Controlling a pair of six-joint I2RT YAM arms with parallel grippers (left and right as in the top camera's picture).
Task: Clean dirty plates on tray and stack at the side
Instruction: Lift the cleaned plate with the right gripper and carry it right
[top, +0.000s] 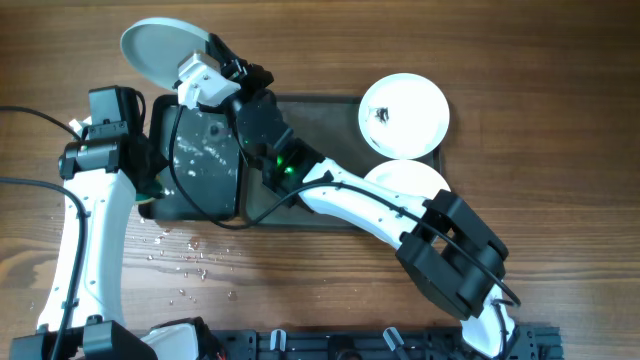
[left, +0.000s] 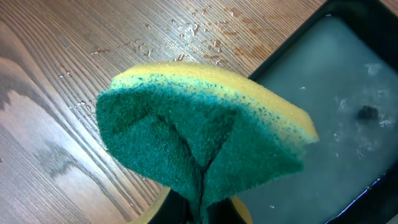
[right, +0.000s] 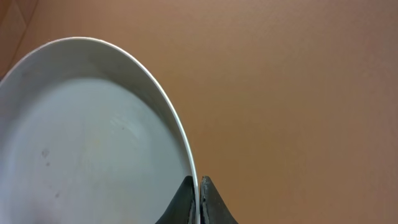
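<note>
Right gripper (right: 199, 186) jaws pinching the rim of a white plate (top: 160, 50) near the worktop's (top: 560, 60) far edge, left gripper (left: 199, 214) jaws clamped on a green-yellow sponge (left: 199, 130), smudged plate (top: 403, 115) and third plate (top: 405, 178) at the grey tray's (top: 320, 115) right end.

The desk (top: 300, 290) is brown wood grain, matt, beaded with water. The sponge (left: 205, 143) is porous yellow foam under a rough, fibrous green scouring face. The white plate (right: 81, 143) looks smooth with a soft sheen. The black tray (left: 273, 59) looks like smooth plastic, wet with a cloudy film.
</note>
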